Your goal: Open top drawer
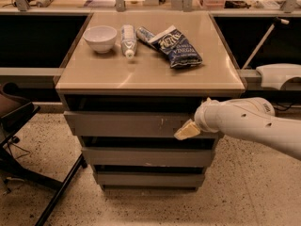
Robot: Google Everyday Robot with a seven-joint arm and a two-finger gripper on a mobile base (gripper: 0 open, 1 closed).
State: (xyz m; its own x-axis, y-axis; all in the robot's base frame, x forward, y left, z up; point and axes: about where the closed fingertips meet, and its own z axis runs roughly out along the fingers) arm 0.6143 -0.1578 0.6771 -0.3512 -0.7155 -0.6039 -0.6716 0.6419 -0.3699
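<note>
The top drawer (122,124) is the tallest grey front of three, just under the tan cabinet top (141,72). It has small white scratches right of centre. A dark gap runs above it, and its inside does not show. My gripper (186,130), with a cream-coloured tip on a white arm (249,124), comes in from the right. It rests against the lower right part of the top drawer's front, just right of the scratches. Two slimmer grey drawer fronts, a middle one (146,157) and a lowest one (148,179), sit below.
On the cabinet top stand a white bowl (100,37), a white tube (128,39) and a dark blue snack bag (176,47). A black chair base (28,164) stands on the speckled floor at the left. Dark shelving runs behind on both sides.
</note>
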